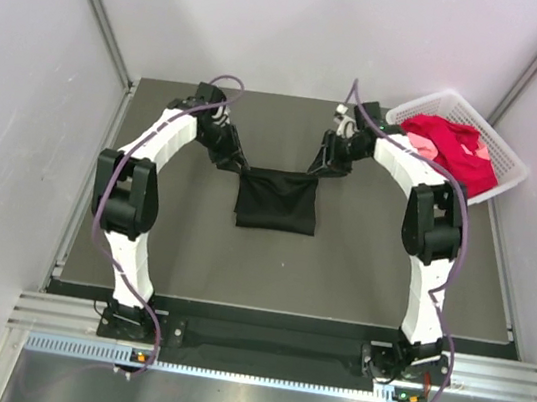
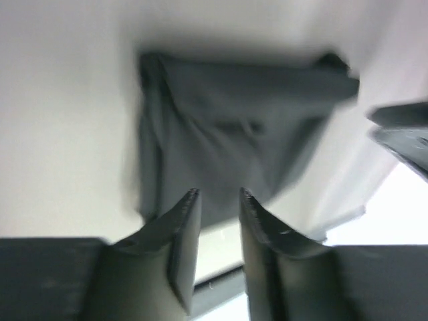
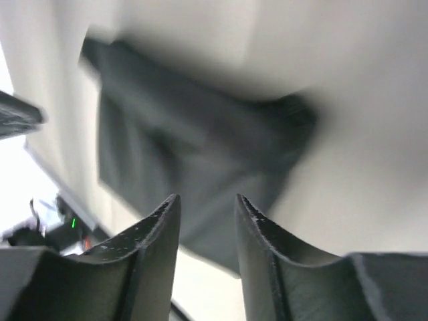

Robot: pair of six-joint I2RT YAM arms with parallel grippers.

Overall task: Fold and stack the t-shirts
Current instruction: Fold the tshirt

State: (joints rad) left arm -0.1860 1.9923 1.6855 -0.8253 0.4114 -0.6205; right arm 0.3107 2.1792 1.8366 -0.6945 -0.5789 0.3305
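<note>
Eyes on the middle of the table [image 1: 368, 277]: the black t-shirt [image 1: 278, 203] lies there as a folded, roughly square bundle, flat on the dark surface. Its far edge looks a little drawn out toward both arms.

Your left gripper [image 2: 217, 194] is apart. The left wrist camera shows a clear gap between the two fingers [image 2: 180, 231], with nothing pinched in it. The black cloth is spread out beyond the tips, blurred but plainly dark and creased. From above, this gripper hangs at about 10 o'clock of the bundle, right by its far left corner. Whether the tips brush the fabric there, I cannot tell.

Your right gripper [image 3: 206, 198] is apart as well. The right wrist camera shows daylight between its fingers and no cloth caught. The same black shirt fills the view beyond them, smeared soft. From above, it sits at about 1 o'clock of the bundle, close to the far right corner. Contact there is just as hard to call.

Over at 2 o'clock from the black shirt, in the far right corner of the table, stands the white lattice basket [image 1: 511, 175]. It is well apart from the bundle. The red t-shirt [image 1: 458, 149] is heaped loose inside it. The pink t-shirt [image 1: 421, 143] peeks out at the heap's 9 o'clock side, crumpled against the red.
</note>
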